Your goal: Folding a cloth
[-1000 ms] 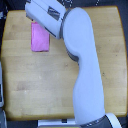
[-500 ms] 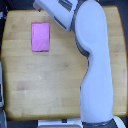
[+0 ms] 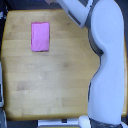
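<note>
Just one cloth (image 3: 40,36), one table (image 3: 55,85).

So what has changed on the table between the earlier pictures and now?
The arm has swung away from the cloth, toward the exterior view's right and upper edge; a second ago it covered part of the cloth, now the cloth lies fully uncovered. The end effector is out of view, so no grasp or release can be told. The cloth lies in the same place on the wooden table.

**Pink cloth flat on wooden table, arm along one side**

A small pink-magenta rectangular cloth (image 3: 40,36) is seen lying flat on the light wooden tabletop (image 3: 50,85), toward the exterior view's upper left. The exterior view's right is occupied by the white robot arm (image 3: 107,65). The gripper is not shown.
</note>
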Robot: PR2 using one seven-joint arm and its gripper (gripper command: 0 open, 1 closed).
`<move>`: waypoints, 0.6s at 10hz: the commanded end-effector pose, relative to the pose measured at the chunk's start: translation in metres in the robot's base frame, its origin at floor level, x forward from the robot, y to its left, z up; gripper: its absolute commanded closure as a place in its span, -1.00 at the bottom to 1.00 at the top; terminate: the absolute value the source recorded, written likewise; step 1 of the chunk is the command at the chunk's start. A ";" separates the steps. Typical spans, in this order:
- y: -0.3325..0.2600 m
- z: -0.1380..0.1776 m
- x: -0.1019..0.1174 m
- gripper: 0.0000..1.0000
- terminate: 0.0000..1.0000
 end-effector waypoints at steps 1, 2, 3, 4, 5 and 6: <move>-0.157 0.005 -0.037 -1.00 -1.00; -0.172 0.005 -0.045 -1.00 -1.00; -0.192 0.006 -0.056 -1.00 -1.00; -0.201 0.007 -0.061 -1.00 -1.00; -0.217 0.009 -0.070 -1.00 -1.00; -0.228 0.010 -0.077 -1.00 -1.00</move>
